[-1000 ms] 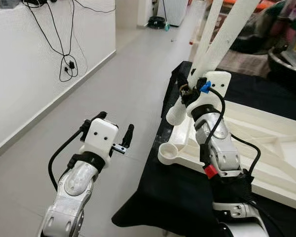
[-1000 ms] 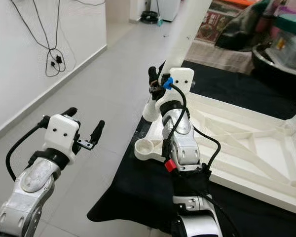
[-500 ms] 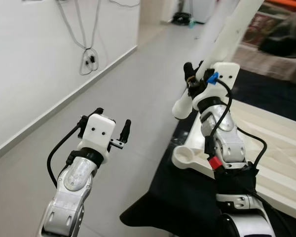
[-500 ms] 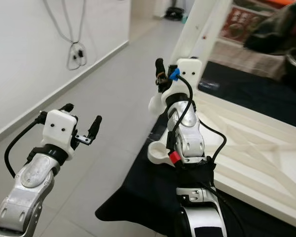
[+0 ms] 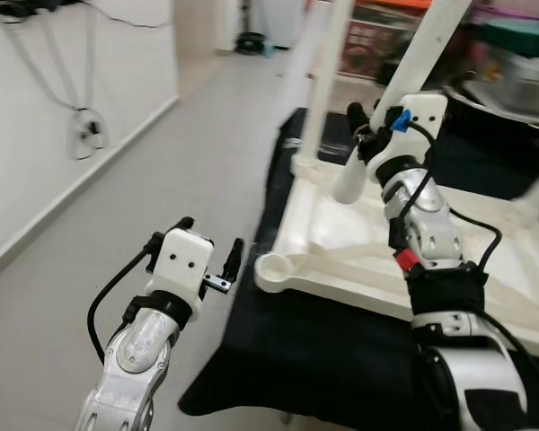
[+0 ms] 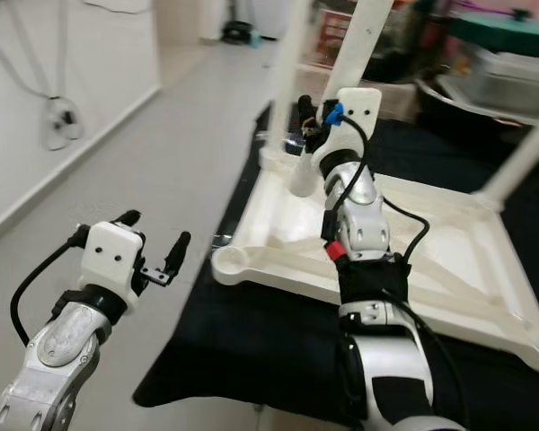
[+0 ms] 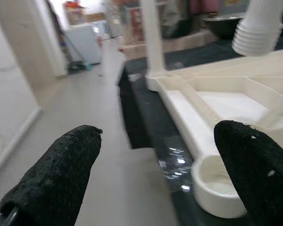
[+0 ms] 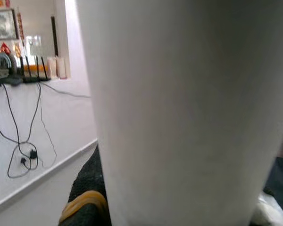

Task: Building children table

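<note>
Left gripper (image 5: 207,260), fingers spread and holding nothing, hovers above the floor (image 5: 117,224) just beside the black cloth (image 5: 323,350). On the cloth lies the upturned white tabletop (image 5: 341,233), its empty round corner socket (image 5: 271,266) facing up near that gripper. Beyond, the right gripper (image 5: 364,126) clamps a white table leg (image 5: 404,81); the leg's long axis runs steeply upward, slightly tilted, threaded end down above the tabletop, top end cut off. Motion blur softens the background
</note>
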